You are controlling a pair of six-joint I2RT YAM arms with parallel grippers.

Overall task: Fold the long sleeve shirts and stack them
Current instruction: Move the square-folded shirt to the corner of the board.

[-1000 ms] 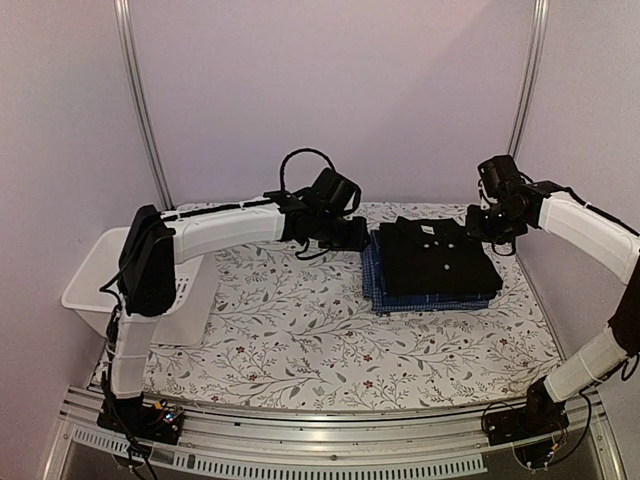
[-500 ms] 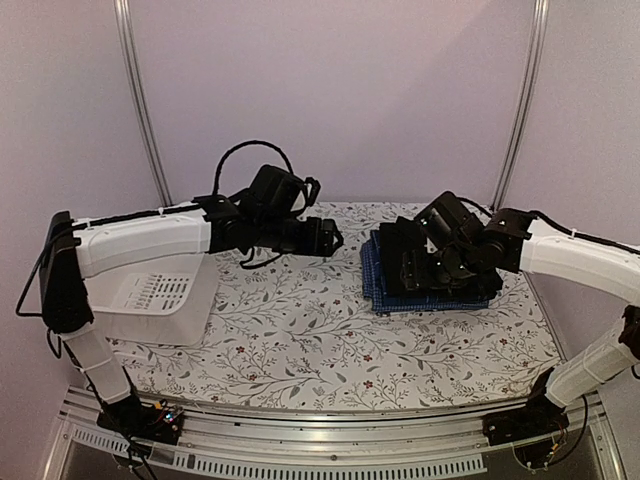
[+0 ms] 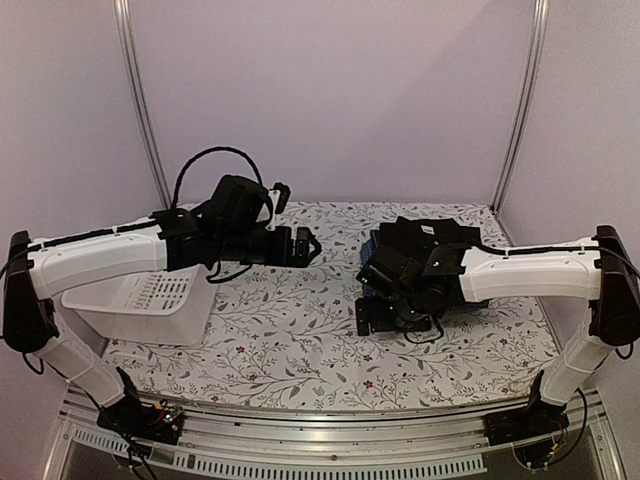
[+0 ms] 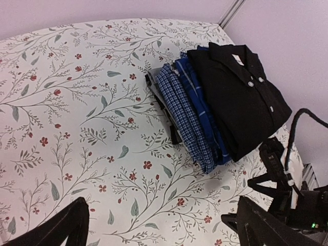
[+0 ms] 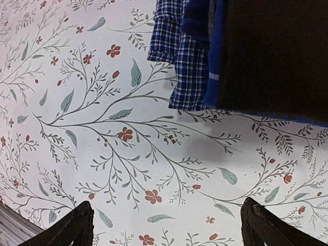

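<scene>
Jaws both spread wide, empty; you've pulled left arm [image 3: 110,255] and right arm [image 3: 520,272] back from black shirt [image 4: 241,97] atop plaid shirt [image 4: 180,108].

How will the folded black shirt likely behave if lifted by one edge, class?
Probably floppy: the black shirt is soft folded cloth lying on the plaid shirt, so it would likely sag and unfold. Pushed, it might slide or bunch across the plaid layers rather than roll.
</scene>
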